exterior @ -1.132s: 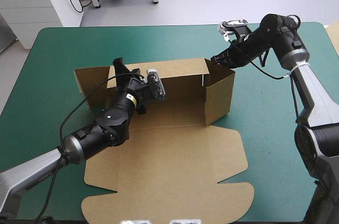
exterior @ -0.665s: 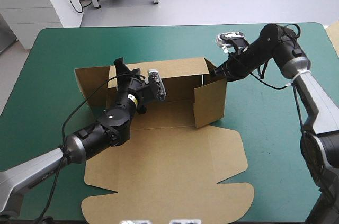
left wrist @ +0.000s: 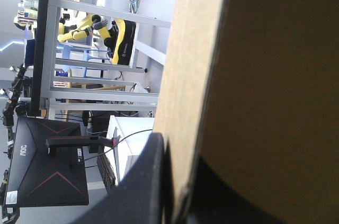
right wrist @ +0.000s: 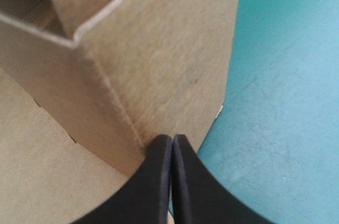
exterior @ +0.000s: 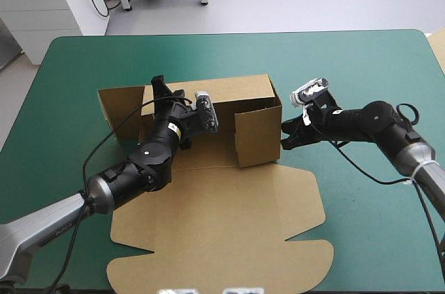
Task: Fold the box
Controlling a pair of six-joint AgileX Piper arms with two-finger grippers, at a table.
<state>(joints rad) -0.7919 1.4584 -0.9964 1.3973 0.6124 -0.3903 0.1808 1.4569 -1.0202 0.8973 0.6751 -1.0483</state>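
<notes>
High view: brown cut-board box (exterior: 229,190) sits mid-tabletop on the teal-green cover (exterior: 348,58). The far wall is up. The right end wall is up too, and angled inward. The big lid panel lies flat toward the near edge. Left claw (exterior: 158,87) is at the top edge of the far wall, near its left end. Right claw (exterior: 284,137) is well above the tabletop, with its tips at the outer face of the right end wall.

Left wrist view: the board's edge runs straight between the two black fingers (left wrist: 151,181), one on each side of the sheet. The left claw (left wrist: 180,197) is all but closed, clamped on the box (left wrist: 265,75) wall.

Right wrist view: the right claw (right wrist: 172,142) has its fingers meeting in one point, closed with nothing between them. The tips sit partway up the box (right wrist: 159,49) wall, just beside a vertical crease. Can't confirm actual contact. Bare cover (right wrist: 286,102) shows on the outer side of the wall, and flat board lies on the other side of the corner.
</notes>
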